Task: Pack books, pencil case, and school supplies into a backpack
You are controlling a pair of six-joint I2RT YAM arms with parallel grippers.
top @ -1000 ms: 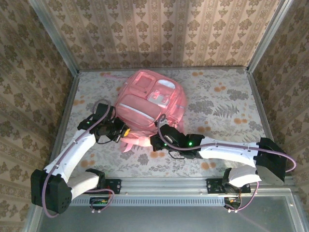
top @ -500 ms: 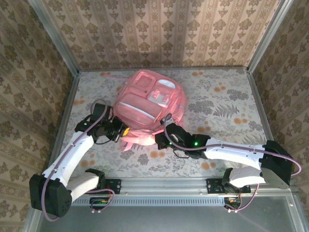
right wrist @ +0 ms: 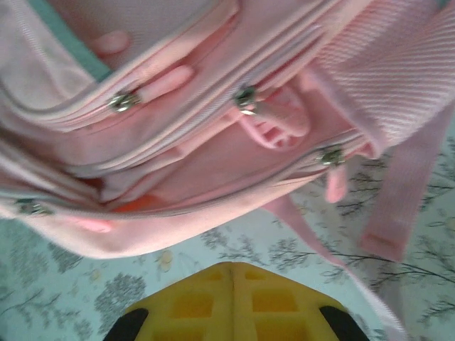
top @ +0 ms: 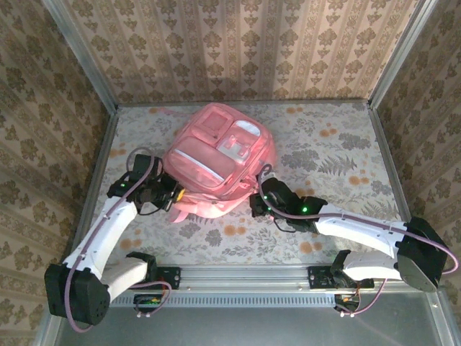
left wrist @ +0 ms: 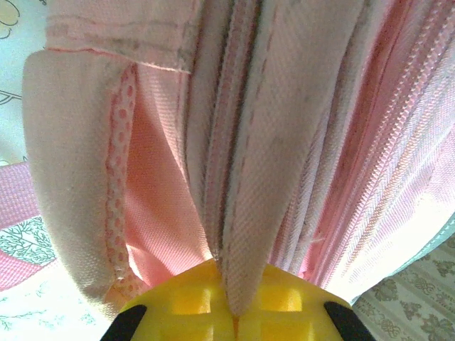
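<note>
Backpack look: the backpack (top: 216,169) is large and pink, with its paler front pockets facing up. My right wrist view shows metal zip sliders (right wrist: 245,98) with pink pulls, teal trim at the upper left, and a strap (right wrist: 405,192) hanging down the right side.
Backpack place: it lies on the floral counter (top: 331,166), centre of the top view and a little left, between my two arms.
Left end effector: my left end effector (top: 175,194) is pinched tight on a fold of the backpack's fabric at its lower-left edge. In the wrist view the woven fold runs down between the yellow pads (left wrist: 185,302).
Right end effector: my right end effector (top: 255,205) has its jaws pressed together with nothing between them, just beside the backpack's lower-right corner. I cannot tell if it touches the fabric.
Edges: patterned walls (top: 238,50) close the top, left and right. A metal rail (top: 245,277) runs along the bottom.
Open room: there is wide bare counter at the right, a narrower strip at the left, and a band below the backpack.
</note>
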